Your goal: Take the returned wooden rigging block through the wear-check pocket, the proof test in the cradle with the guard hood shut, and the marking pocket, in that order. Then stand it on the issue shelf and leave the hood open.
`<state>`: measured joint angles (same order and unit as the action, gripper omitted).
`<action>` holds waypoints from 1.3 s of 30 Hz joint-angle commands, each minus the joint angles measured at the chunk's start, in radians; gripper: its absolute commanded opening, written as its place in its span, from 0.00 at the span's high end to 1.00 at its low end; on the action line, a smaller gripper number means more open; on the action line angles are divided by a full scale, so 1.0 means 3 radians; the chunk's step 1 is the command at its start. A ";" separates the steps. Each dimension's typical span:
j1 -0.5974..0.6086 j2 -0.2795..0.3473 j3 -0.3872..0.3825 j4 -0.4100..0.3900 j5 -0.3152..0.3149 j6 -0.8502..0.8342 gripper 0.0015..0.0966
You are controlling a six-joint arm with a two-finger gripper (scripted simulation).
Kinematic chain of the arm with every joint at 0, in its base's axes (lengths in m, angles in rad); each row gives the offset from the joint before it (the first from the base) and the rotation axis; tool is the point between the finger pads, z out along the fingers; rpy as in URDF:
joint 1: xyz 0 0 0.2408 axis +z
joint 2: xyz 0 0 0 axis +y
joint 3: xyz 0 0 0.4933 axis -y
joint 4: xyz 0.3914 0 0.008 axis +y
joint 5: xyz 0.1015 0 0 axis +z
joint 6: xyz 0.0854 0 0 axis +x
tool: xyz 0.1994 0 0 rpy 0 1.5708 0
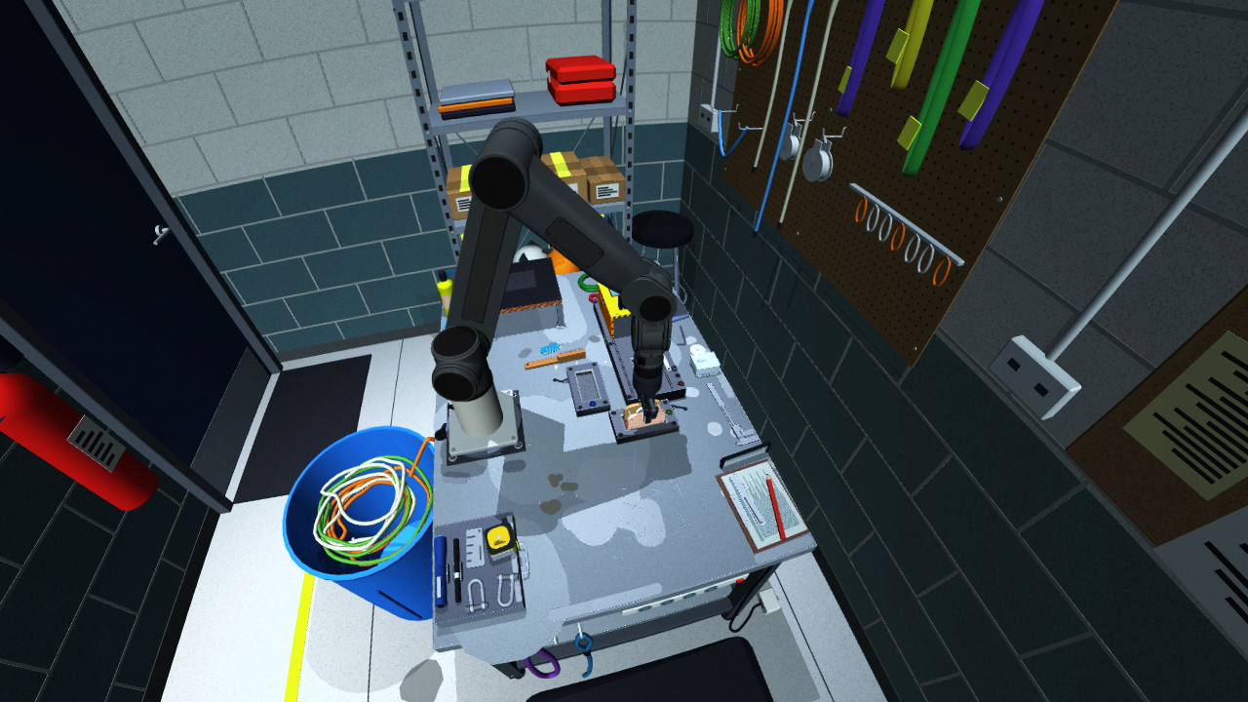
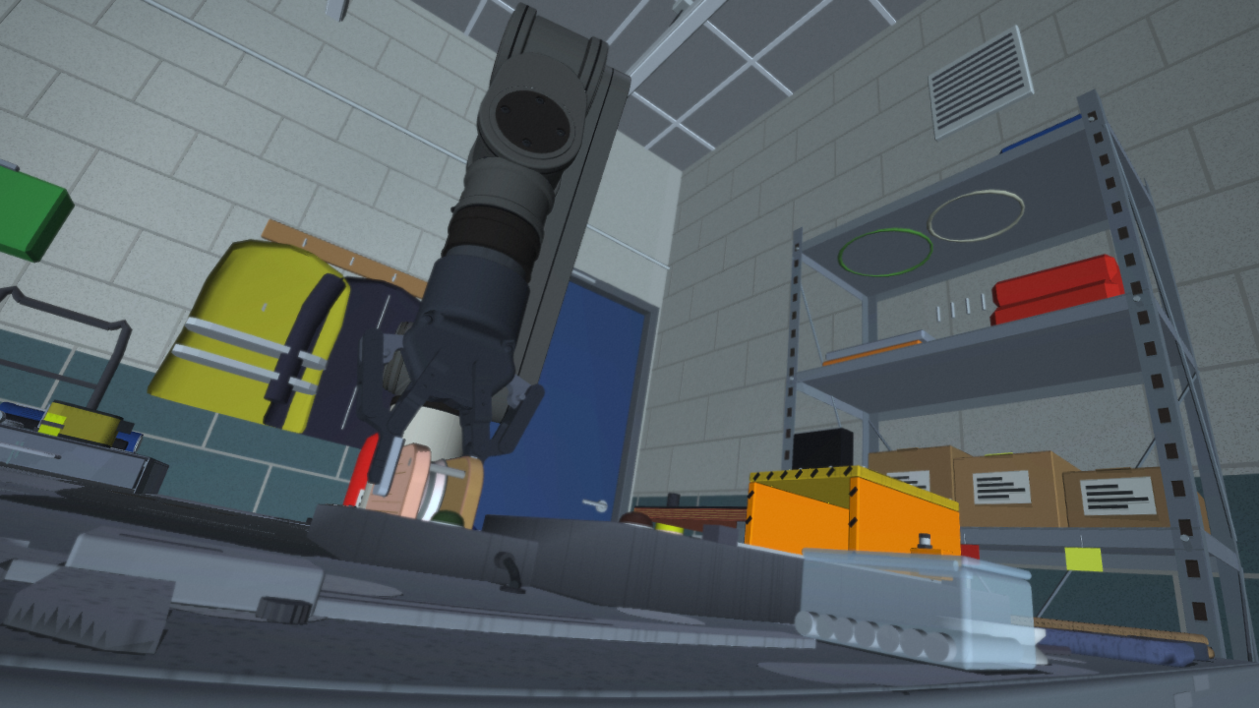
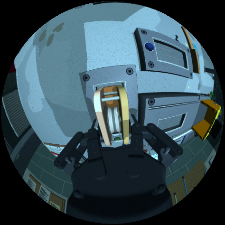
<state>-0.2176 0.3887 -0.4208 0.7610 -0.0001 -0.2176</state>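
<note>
My gripper (image 3: pixel 111 140) points down over the bench's right middle, at a grey pocket plate (image 1: pixel 646 425). The wooden rigging block (image 3: pixel 111 114) stands in that pocket (image 3: pixel 109 86), with pale cheeks, a white sheave and a steel pin across its top. A second pocket plate (image 3: pixel 167 53) with a blue knob lies further along the bench. A long dark cradle base (image 2: pixel 563 555) runs beside them, and the orange guard hood (image 2: pixel 850 515) sits at its far end. The gripper is open around the rigging block (image 2: pixel 414 489).
A blue bucket (image 1: pixel 362 515) of coiled rope stands off the bench's left front corner. A clipboard (image 1: pixel 761 505) lies at the right front. A tool tray (image 1: pixel 478 567) sits at the front left. A tall shelf rack (image 2: pixel 995 352) stands behind the bench.
</note>
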 commanded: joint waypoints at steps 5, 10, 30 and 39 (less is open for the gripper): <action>0.0000 -0.0002 0.0003 -0.0001 0.0000 0.0000 0.93; 0.0000 -0.0005 0.0005 0.0005 0.0000 0.0000 0.93; 0.0000 -0.0134 0.0097 0.0225 0.0000 0.0000 0.93; 0.0000 -0.0151 0.0111 0.0257 0.0000 0.0000 0.93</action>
<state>-0.2176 0.3443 -0.3889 0.8381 0.0000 -0.2176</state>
